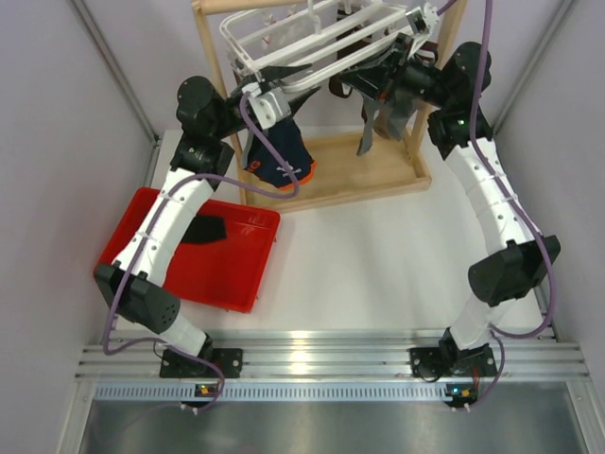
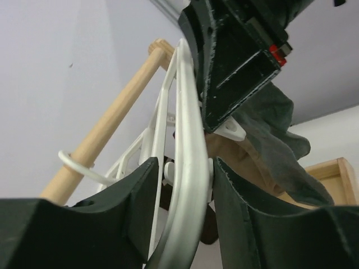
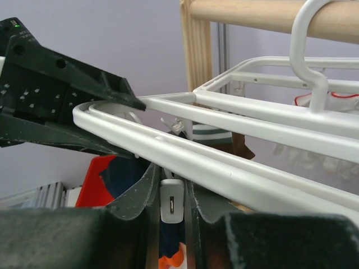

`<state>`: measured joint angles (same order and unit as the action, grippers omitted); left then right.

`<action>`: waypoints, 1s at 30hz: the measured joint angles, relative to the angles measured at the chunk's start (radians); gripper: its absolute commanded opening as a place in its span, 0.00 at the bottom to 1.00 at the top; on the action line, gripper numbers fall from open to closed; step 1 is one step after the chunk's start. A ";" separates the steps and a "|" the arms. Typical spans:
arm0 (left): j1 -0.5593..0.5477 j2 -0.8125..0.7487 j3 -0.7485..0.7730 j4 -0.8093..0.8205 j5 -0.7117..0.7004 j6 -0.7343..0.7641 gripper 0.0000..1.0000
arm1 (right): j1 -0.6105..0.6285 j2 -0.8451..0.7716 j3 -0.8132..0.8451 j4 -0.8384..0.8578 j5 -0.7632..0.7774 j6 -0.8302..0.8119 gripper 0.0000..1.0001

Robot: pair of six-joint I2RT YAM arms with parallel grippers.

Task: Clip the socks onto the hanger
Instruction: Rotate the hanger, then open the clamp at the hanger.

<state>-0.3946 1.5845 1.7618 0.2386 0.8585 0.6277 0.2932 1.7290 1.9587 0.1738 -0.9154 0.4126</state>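
Hanging hanger (image 1: 284, 36) runs left to right.

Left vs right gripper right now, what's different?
The left gripper is opening around the hanger's thick rim bar; the right gripper pinches a small white clip under the bars. The left gripper's jaws stand wider apart than the right gripper's. Both are raised at the hanger.

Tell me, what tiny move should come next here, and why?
Probably the right gripper should ease open and let go of the clip it pinches. Neither gripper holds a sock, the left gripper is already opening around the hanger, and a black sock lies in the tray, so freeing that arm seems the sensible step.
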 measured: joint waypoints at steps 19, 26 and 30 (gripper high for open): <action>0.021 -0.370 -0.320 -0.009 -0.377 -0.583 0.69 | 0.042 -0.072 -0.022 -0.051 0.014 0.044 0.00; 0.022 -0.376 -0.315 -0.053 -0.459 -0.621 0.59 | 0.052 -0.074 -0.024 -0.068 0.014 0.045 0.00; 0.022 -0.323 -0.247 -0.091 -0.539 -0.631 0.56 | 0.066 -0.082 -0.036 -0.070 0.015 0.049 0.00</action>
<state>-0.3729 1.2617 1.5146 0.1478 0.3199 -0.0036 0.3592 1.6474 1.9224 0.1040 -0.9001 0.4614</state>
